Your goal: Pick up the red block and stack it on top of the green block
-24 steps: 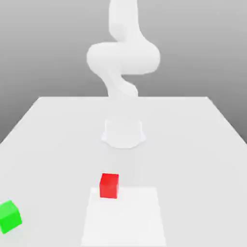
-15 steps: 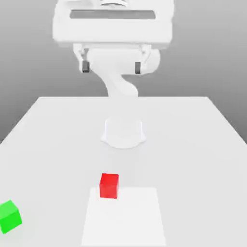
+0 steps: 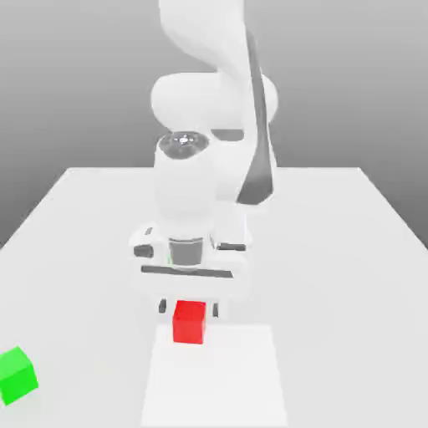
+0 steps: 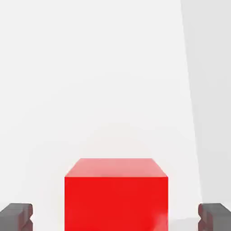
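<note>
One white counter [image 3: 334, 251] carries everything here: one arm, mine, two blocks, and one paler square patch [image 3: 216, 376] set at the middle of the counter's near edge. My arm [image 3: 209, 167] is the largest thing on it, folded forward from its round base at the middle of the counter, with the hand pointing straight down.

My jaws [image 3: 190, 308] stand wide and hold nothing. In the hand view the two dark fingertips [image 4: 17, 216] sit well out to either side of the red block [image 4: 116, 198], with bare counter showing in the gaps, so neither pad touches it. In the exterior view the fingertips show just behind the cube, at about the height of its top face.

There is one red block [image 3: 189, 323], and it rests flat on the counter at the far corner of the pale patch, on the side toward the exterior view's left, a little in from the near edge. It is a cube, so it has no long axis; one flat face is turned squarely toward the exterior camera and another faces up.

There is one green block [image 3: 17, 375], also a cube of about the same size, lying flat close to the counter's near corner at the exterior view's left, well apart from the red one and turned slightly so that two side faces show.
</note>
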{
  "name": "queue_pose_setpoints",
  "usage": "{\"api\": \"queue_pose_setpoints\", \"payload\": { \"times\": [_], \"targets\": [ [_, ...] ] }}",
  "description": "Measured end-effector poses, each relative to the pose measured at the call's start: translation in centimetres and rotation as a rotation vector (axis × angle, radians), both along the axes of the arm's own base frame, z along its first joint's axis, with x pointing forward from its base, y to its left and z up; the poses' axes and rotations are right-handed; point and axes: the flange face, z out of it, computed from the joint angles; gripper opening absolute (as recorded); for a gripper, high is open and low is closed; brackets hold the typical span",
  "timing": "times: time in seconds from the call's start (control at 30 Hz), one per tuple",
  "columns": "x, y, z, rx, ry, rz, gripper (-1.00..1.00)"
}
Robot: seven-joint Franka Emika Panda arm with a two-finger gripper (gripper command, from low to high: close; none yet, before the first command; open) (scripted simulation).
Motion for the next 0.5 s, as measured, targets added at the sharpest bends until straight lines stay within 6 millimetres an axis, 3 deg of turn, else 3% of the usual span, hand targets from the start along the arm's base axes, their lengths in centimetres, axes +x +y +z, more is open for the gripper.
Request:
{"api": "queue_pose_setpoints", "payload": {
  "times": [0.23,0.5],
  "targets": [
    [0.0,0.0,-0.1,0.0,0.0,0.0,-1.0],
    [0.0,0.0,5.6,0.0,0.0,-0.001,-1.0]
  ]
}}
